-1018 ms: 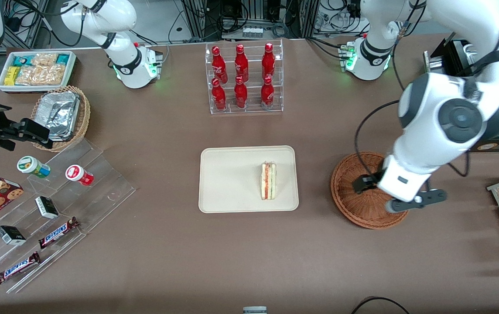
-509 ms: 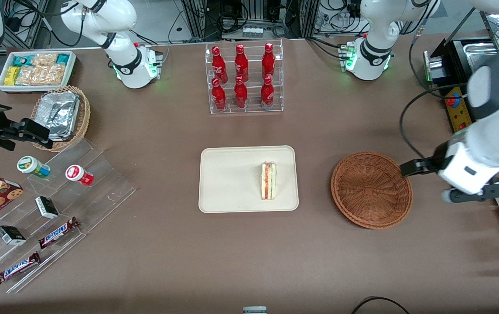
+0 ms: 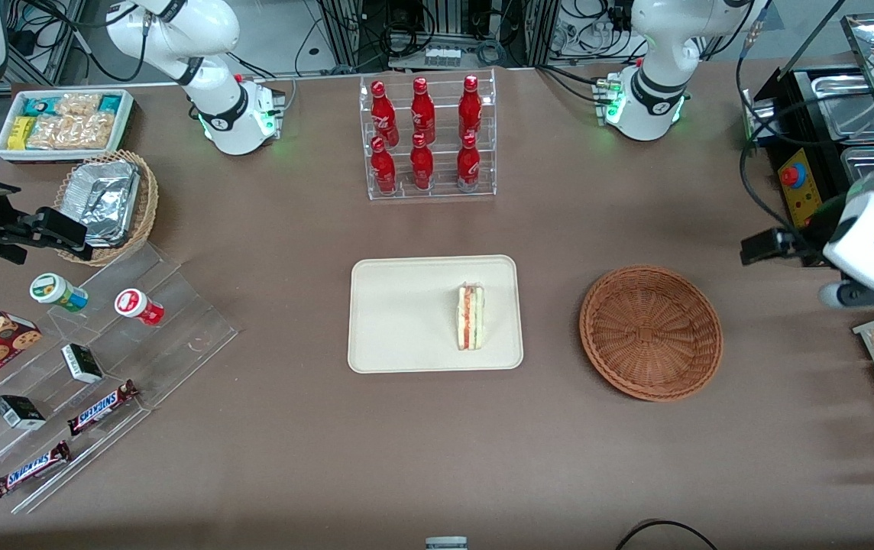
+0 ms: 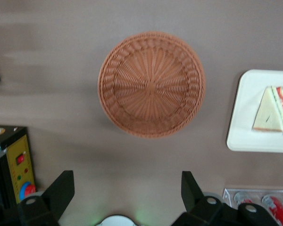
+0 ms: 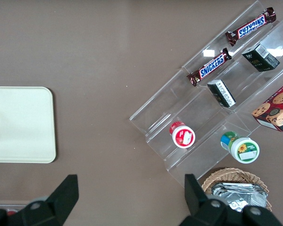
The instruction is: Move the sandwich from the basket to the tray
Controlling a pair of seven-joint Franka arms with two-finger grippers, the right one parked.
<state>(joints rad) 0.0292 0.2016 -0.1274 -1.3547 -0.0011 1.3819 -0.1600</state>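
Bare table around the basket (image 3: 651, 332), gripper (image 4: 127, 188) at its 3 o'clock, jaws wide apart and empty, sandwich (image 3: 470, 317) on the tray (image 3: 399, 321) well apart.

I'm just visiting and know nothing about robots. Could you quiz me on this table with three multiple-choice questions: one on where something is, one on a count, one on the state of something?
1. Where is the sandwich?
A. in the basket
B. on the tray
C. on the bare table

2. How many red bottles stand in the clear rack?
A. four
B. six
C. eight

3. What state is the working arm's gripper in?
A. shut on the sandwich
B. shut on the basket's rim
C. open and holding nothing

Answers:
1. B: the wedge lies on the tray.
2. B: two rows of three.
3. C: the fingers stand apart, high above the table near the empty basket, toward the working arm's end.
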